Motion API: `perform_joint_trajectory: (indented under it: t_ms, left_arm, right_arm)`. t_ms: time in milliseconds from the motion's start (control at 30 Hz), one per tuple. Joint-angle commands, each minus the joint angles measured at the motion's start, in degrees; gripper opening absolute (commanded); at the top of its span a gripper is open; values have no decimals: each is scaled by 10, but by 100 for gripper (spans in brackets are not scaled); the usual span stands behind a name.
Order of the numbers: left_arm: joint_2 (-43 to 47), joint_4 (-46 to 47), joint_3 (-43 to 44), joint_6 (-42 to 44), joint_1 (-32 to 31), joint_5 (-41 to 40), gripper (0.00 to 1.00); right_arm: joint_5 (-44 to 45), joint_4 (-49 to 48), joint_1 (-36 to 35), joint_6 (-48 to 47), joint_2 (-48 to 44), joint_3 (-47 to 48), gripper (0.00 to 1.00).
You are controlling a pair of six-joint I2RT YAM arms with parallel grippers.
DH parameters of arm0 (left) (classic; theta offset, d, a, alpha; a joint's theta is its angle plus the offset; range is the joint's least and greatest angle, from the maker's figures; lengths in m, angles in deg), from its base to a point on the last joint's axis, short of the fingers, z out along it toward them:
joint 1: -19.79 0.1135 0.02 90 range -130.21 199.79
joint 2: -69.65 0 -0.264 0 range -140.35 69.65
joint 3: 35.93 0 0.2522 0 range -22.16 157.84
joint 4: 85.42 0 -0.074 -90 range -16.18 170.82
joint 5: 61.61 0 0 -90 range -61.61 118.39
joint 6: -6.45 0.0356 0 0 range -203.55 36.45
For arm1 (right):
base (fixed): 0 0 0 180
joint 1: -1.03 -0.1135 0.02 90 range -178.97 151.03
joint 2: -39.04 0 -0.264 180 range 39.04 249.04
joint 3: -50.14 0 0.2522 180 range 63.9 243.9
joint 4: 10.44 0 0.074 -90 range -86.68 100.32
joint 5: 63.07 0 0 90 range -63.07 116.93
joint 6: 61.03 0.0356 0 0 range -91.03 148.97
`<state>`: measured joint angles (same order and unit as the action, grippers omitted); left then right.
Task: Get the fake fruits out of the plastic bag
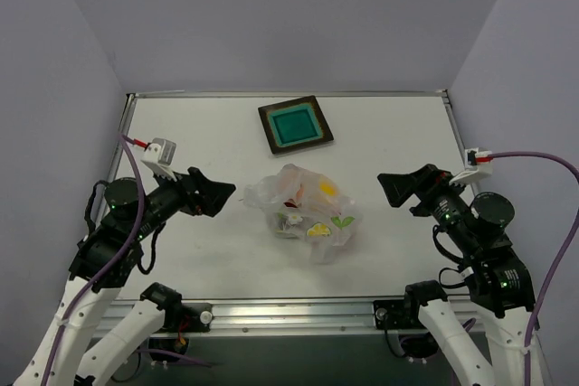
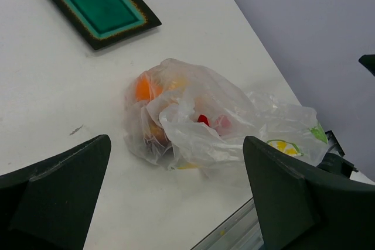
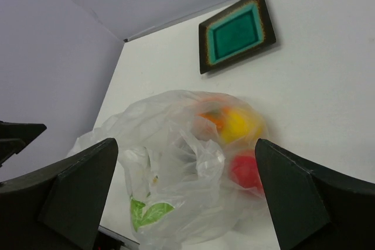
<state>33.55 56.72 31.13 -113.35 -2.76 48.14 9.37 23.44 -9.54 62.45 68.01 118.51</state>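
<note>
The crinkly clear plastic bag [image 1: 306, 216] with lemon and leaf prints lies bunched in the middle of the table, the fake fruits inside it. Through the plastic the left wrist view shows an orange fruit [image 2: 143, 89] and a bit of red [image 2: 203, 120]. The right wrist view shows a yellow fruit [image 3: 237, 124], a red one [image 3: 246, 169] and some orange [image 3: 211, 115]. The maroon fruit is hidden. My left gripper [image 1: 220, 195] hovers open just left of the bag; my right gripper [image 1: 394, 189] hovers open to its right. Neither touches it, and both are empty.
A square teal plate [image 1: 295, 124] with a dark rim lies behind the bag toward the back of the table. The metal front rail [image 1: 289, 312] runs close before the bag. Purple walls enclose the table on three sides.
</note>
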Motion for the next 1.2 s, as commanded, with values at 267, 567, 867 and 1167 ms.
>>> perform_joint_trajectory:
  t_ms: [267, 567, 867, 1167]
  left_arm:
    - [-74, 167, -4, -84, -7, 117, 94]
    - [-164, 92, 58, 24, -187, -67, 94]
    - [-274, 61, 93, 66, -254, -154, 94]
    - [-332, 21, 99, 75, -254, -192, 85]
  right_arm:
    - [-52, 2, -1, 31, 0, -52, 100]
    - [-121, -37, -2, 48, 8, -100, 100]
    - [-148, -70, -26, 68, 21, -165, 100]
    - [-32, -174, -214, 136, 50, -226, 90]
